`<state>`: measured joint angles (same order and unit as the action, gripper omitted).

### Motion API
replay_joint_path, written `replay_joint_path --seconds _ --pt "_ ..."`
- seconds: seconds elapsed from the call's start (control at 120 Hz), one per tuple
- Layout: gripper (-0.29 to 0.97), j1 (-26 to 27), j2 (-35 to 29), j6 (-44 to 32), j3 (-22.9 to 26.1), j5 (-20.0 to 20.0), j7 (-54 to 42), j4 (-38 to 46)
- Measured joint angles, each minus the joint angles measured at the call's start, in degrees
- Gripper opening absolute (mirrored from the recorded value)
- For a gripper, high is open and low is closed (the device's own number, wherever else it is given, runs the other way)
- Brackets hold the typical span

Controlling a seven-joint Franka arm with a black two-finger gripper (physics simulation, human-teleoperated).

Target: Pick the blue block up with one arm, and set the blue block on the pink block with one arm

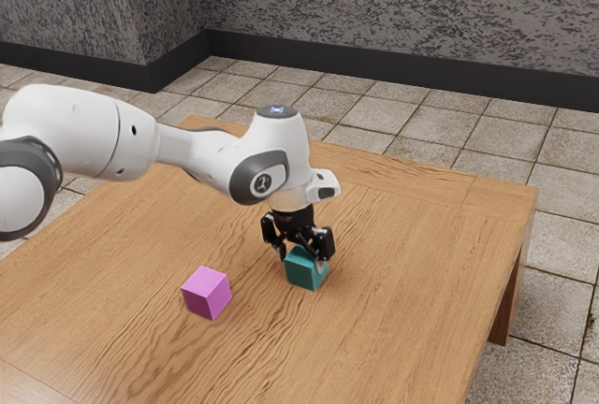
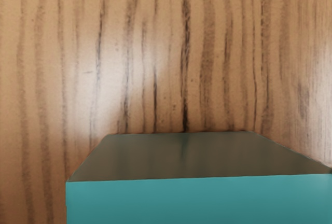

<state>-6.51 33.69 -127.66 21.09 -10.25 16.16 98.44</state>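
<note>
Blue block (image 1: 304,275), top partly hidden by end effector (image 1: 301,251) (grip unclear), pink block (image 1: 207,293) apart

Open table (image 1: 412,236) stretch between blue block (image 1: 306,271) and pink block (image 1: 207,292).

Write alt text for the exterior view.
A white robot arm holds its black pincer at the top of a blue block on a wooden table. A pink block lies apart, toward the view's left.

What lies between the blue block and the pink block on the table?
Nothing: in the exterior view, only bare wooden table separates the blue block from the pink block.
</note>
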Motion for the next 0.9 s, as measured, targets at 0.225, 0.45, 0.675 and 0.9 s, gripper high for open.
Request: replay_joint_path --seconds 0.225,0.45,0.675,0.9 --pt "0.42 0.0 0.0 -0.1 0.0 -0.1 -0.6 0.0" --pt "0.36 0.0 -1.6 0.2 0.0 -0.3 -0.7 0.4" --pt "0.35 -2.8 -14.8 0.6 -0.6 -0.2 -0.5 11.4" --pt "0.37 -7.1 -27.8 0.1 -0.7 1.9 -2.0 23.8"
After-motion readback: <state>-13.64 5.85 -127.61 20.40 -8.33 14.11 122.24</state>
